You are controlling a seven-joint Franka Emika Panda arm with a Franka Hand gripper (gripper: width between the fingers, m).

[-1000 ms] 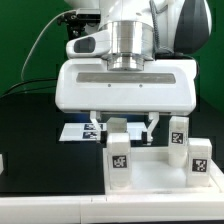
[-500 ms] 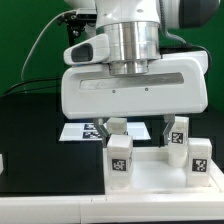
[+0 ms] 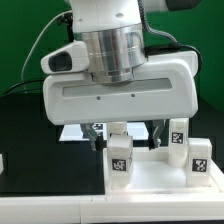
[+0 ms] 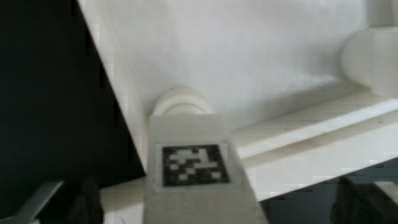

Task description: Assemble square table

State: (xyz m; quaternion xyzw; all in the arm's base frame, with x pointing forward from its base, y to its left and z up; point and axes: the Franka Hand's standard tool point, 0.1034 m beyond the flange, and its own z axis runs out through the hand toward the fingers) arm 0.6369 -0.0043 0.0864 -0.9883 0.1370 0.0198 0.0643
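Observation:
The white square table panel (image 3: 150, 182) lies flat with several short white tagged legs standing on it: one at the front (image 3: 119, 157), two toward the exterior view's right (image 3: 178, 134) (image 3: 198, 160), and one farther back (image 3: 118, 130). My gripper (image 3: 124, 129) hangs over the front leg, fingers spread on either side and not touching it. In the wrist view the gripper (image 4: 210, 202) is open. Its dark fingertips (image 4: 63, 200) stand clear of the tagged leg (image 4: 196, 160) on the panel (image 4: 231, 60). Another leg (image 4: 374, 55) shows farther off.
The marker board (image 3: 72, 131) lies on the black table behind the panel, at the exterior view's left. The large white hand body hides most of the back. A white object (image 3: 2, 160) sits at the left edge.
The hand has turned. The fingers stay spread around the front leg. The front leg has turned slightly; the other legs and panel have not moved.

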